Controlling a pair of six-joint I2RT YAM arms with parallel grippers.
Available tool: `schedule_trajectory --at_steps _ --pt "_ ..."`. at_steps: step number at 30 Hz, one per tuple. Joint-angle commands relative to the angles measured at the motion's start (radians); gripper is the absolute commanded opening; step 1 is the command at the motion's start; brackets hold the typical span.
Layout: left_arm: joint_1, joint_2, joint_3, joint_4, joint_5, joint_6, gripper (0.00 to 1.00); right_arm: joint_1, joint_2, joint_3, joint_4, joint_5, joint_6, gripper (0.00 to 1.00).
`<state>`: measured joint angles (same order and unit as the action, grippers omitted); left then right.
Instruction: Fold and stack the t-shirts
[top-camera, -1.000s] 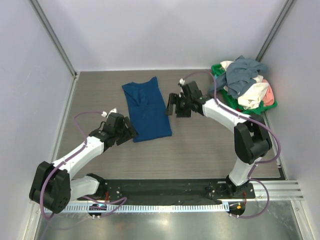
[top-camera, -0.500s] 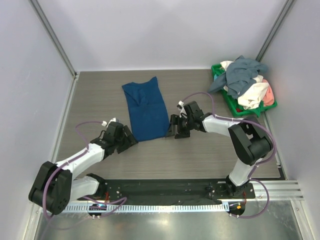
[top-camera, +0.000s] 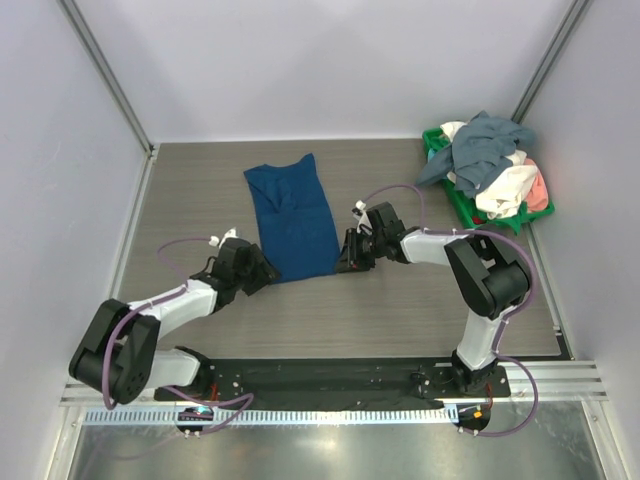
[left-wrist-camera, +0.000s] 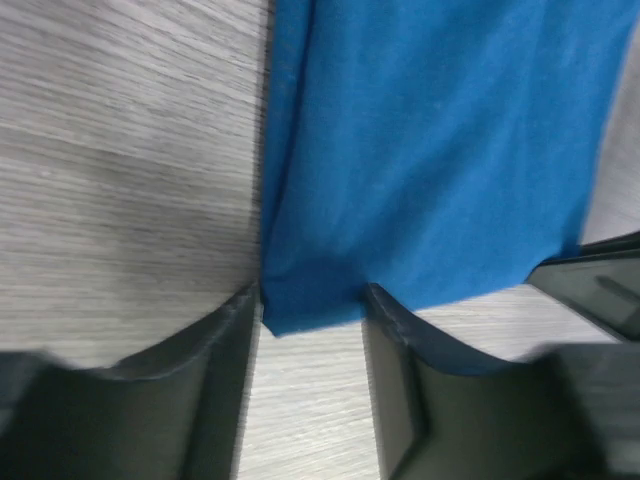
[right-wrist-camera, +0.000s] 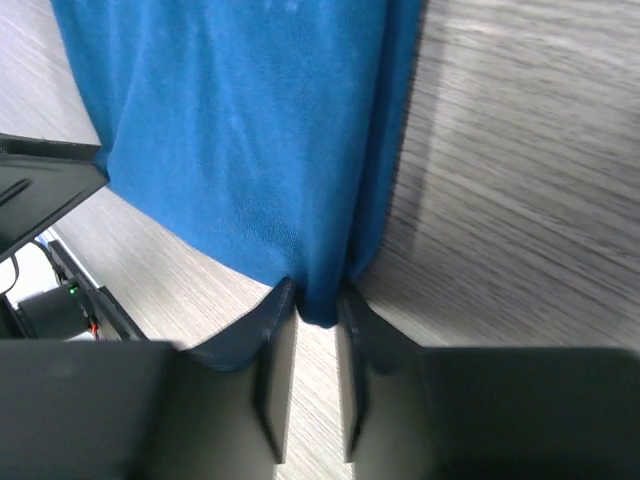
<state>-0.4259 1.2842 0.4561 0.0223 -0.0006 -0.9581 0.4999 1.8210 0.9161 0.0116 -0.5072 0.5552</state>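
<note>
Where the two arms reach out from the near edge of the table (top-camera: 420, 300), their grippers meet the near end of a blue t-shirt (top-camera: 292, 215), one at each corner.

The left gripper (top-camera: 258, 272) sits at the near left corner of the shirt. Seen from its own wrist, the fingers (left-wrist-camera: 225, 340) stand fairly wide apart with the very corner of the cloth lying between them and filling the gap. That close view is blurred, so I cannot tell whether they are pressing on the cloth or only standing around it.

The right gripper (top-camera: 345, 262) is at the near right corner. Its jaws are drawn narrow, and the folded corner of the shirt runs down into the slim gap between them, pinched there.

The blue t-shirt itself lies flat on the table, a little left of the middle. It is folded into a long narrow strip that runs from the grippers away toward the far edge, leaning slightly left as it goes. A few creases show at its far end.

Well apart from it, in the far right corner of the table, stands a green basket (top-camera: 463, 207). A loose heap of t-shirts (top-camera: 490, 165) spills over its rim: a grey-blue one on top, white under it, and a bit of salmon pink at the right side.
</note>
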Motion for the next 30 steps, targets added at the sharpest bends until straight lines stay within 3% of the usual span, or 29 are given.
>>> schedule_trajectory --at_steps 1,8,18,23,30 --pt "-0.004 0.079 -0.016 -0.027 -0.006 0.005 0.45 -0.004 0.035 -0.006 -0.018 0.039 -0.029 0.26" --pt "-0.004 0.090 0.019 -0.042 0.039 0.027 0.01 -0.006 0.011 -0.020 -0.032 0.027 -0.031 0.04" --pt "-0.046 -0.181 0.113 -0.378 0.024 0.039 0.00 0.006 -0.274 -0.138 -0.148 0.062 -0.023 0.01" --pt "-0.115 -0.293 0.206 -0.590 0.048 0.016 0.00 0.087 -0.532 -0.163 -0.317 0.174 0.034 0.01" --pt "-0.218 -0.411 0.397 -0.867 0.007 -0.044 0.00 0.177 -0.770 -0.105 -0.568 0.268 0.113 0.01"
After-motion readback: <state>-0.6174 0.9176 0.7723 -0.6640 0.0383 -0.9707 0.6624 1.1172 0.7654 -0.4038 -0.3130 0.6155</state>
